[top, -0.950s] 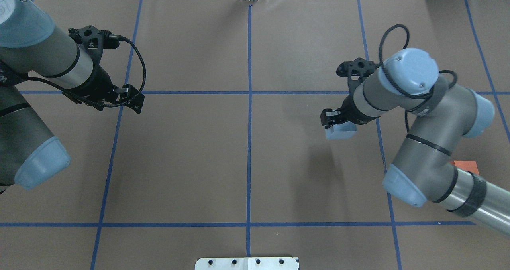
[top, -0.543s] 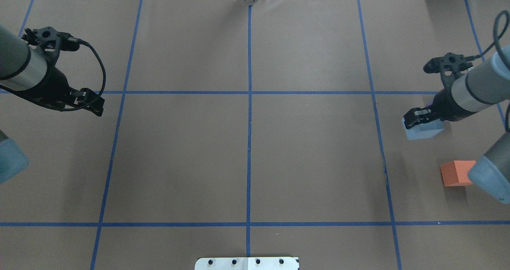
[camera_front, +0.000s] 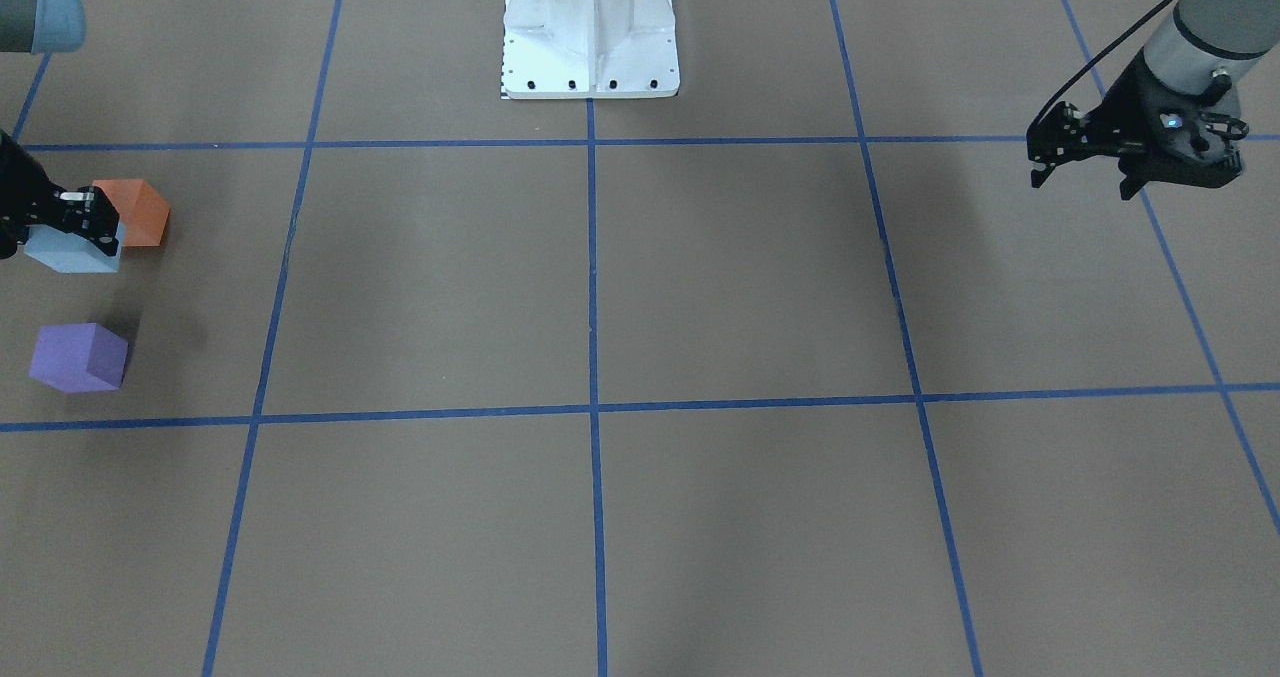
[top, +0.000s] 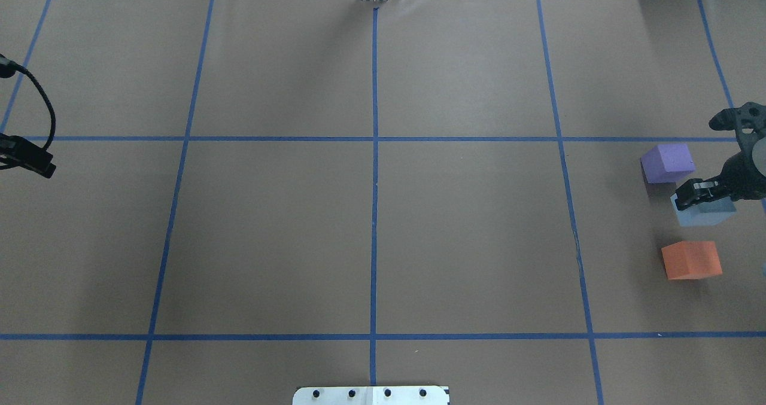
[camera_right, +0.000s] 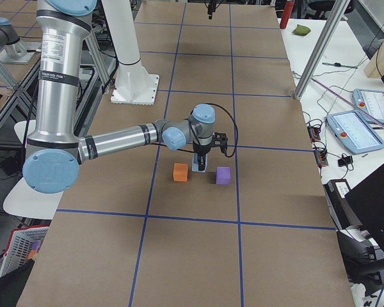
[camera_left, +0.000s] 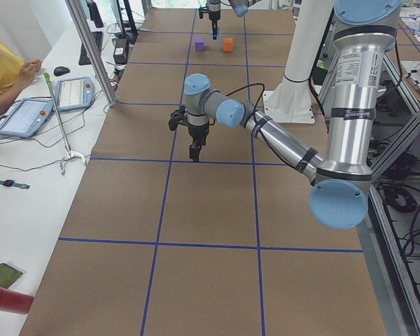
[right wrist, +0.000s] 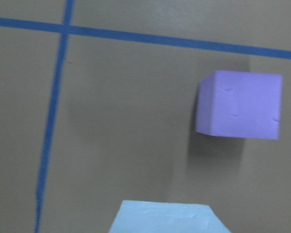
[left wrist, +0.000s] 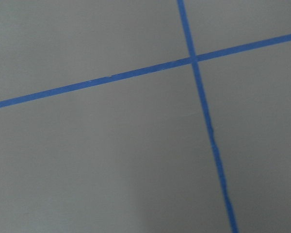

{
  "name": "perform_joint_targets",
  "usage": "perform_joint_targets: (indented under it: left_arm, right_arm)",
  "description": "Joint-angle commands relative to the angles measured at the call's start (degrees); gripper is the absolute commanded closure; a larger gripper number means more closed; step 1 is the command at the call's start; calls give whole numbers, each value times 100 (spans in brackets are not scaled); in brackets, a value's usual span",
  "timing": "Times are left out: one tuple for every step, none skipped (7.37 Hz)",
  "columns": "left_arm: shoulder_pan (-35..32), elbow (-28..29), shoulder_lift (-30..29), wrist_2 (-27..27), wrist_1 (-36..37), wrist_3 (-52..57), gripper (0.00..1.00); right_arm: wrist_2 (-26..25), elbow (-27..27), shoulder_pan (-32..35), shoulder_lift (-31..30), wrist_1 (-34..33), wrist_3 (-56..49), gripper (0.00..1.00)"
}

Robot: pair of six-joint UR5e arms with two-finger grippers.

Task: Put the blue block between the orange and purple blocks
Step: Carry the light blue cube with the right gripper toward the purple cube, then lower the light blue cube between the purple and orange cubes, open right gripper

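Clamping blue block (top: 709, 215), right pincer (top: 689, 194) above — (purple block (top: 667, 161) near)

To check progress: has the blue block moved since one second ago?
Yes. In the overhead view the blue block, in the right gripper, crossed the vertical tape line rightward.

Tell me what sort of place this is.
Probably a robotics lab cell: a table papered brown and gridded in blue tape, teach pendants on a side desk, and the right gripper holding a blue block near a purple block and an orange block.
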Motion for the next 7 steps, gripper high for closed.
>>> perform_joint_targets:
  left_arm:
    - [-410,1,301,-24,9,746,0]
    - [-411,-8,319,-33,9,774,0]
    - [-411,-8,328,-33,9,775,0]
    - [-411,-52,372,-33,9,775,0]
    - [-411,-43,381,-33,9,775,0]
    - [-411,-34,381,-33,9,775,0]
    - [-411,-43,381,-33,0,775,0]
  right_arm:
    - [11,-439,-8,46,409,55,100]
    - [19,-562,-8,194,411,169,100]
    - [11,-720,-17,335,420,335,100]
    - [2,-817,-17,371,533,354,100]
    - [10,-949,-43,380,673,346,100]
    - [11,-1054,-130,380,805,354,100]
    - [11,-1064,-175,389,806,354,100]
